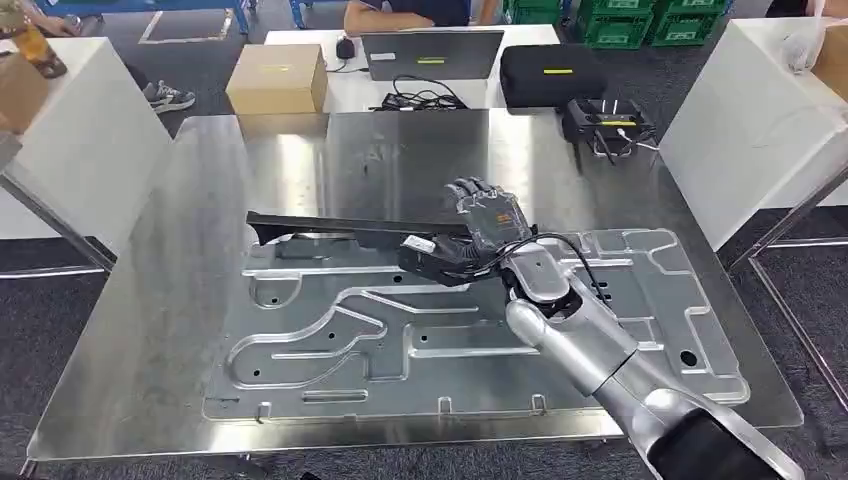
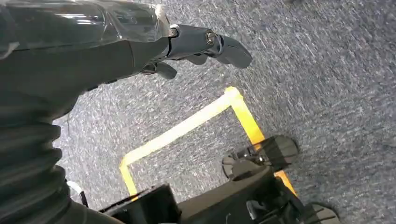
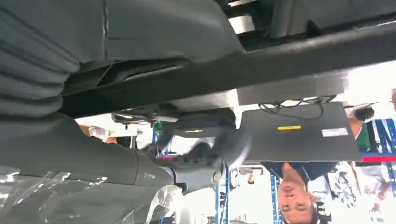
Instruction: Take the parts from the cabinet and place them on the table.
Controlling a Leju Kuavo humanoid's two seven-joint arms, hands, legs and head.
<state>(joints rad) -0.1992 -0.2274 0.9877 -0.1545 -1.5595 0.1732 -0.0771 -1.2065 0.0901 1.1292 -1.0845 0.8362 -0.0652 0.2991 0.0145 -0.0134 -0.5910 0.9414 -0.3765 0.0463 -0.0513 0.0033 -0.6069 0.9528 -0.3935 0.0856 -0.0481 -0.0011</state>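
Black part (image 1: 350,228): one, long and narrow, lying across the far side of the stamped metal panel (image 1: 330,340), near end under the right hand (image 1: 480,222).
Right hand: over the part's thick end, fingers extended past it; whether it grips the part cannot be told from the head view.
Left hand (image 2: 205,44): hanging over carpet (image 2: 327,70) with yellow tape (image 2: 187,123), fingers loosely apart, holding nothing.
Panel: one, large, flat on the steel table (image 1: 200,200).
Risk, tipping: if held at one end only, the long free end could swing or drop on release.
Risk, sliding: smooth metal below; could skid or scrape if let go while tilted.
Risk, snagging: raised ribs on the panel could catch the part.
Beyond the table: one cardboard box (image 1: 277,78), one laptop (image 1: 432,52), one black case (image 1: 550,72), one seated person (image 1: 405,12).
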